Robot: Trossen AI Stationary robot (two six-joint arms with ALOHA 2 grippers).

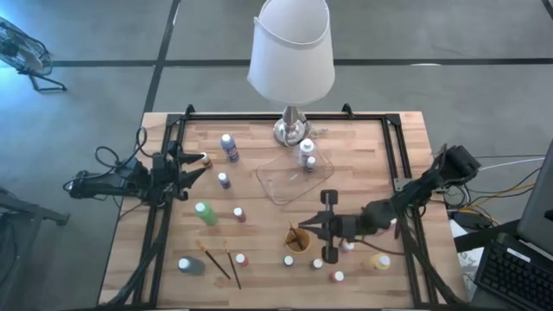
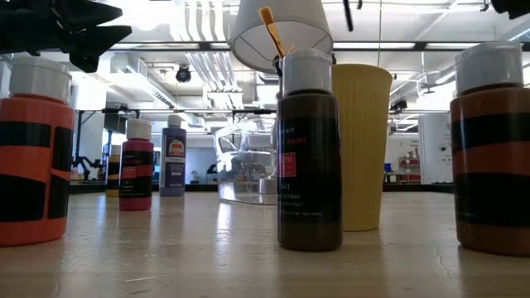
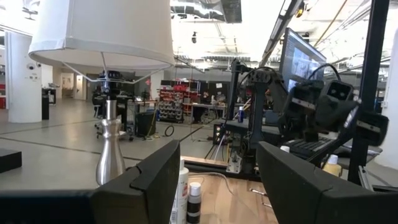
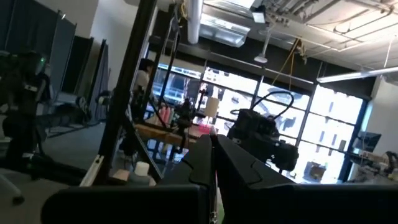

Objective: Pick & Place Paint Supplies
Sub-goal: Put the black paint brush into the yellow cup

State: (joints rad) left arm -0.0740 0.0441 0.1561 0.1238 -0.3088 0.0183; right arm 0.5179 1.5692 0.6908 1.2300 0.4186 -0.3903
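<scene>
In the high view I am counting about thirteen white-capped bottles scattered over the table (image 1: 406, 130). They include one purple bottle (image 1: 229, 147) at upper left of centre, one green bottle (image 1: 206, 213) lying left of centre, one grey bottle (image 1: 190, 265) at lower left and one yellow bottle (image 1: 378, 262) at lower right. Small caps are making the exact total hard to fix. Two brushes (image 1: 223, 263) are lying side by side at lower left, and a third brush (image 1: 294, 233) is standing in the single cup (image 1: 301, 242). One clear tray (image 1: 285, 181) is sitting at centre below one lamp (image 1: 291, 52), with bottles at its upper right edge.

The left gripper (image 1: 197, 169) is hanging at the left edge with its fingers (image 3: 149, 180) partly open and holding nothing; a small bottle (image 1: 223, 180) is standing just right of it. The right gripper (image 1: 304, 228) is reaching in from the right, fingers pressed together on a thin brush, its tip just beside the cup's upper rim. Several bottles are clustering just below it.

In the low view, the brown bottle (image 2: 308, 157) at centre is showing the word "Umber"; the other labels are staying unreadable.
</scene>
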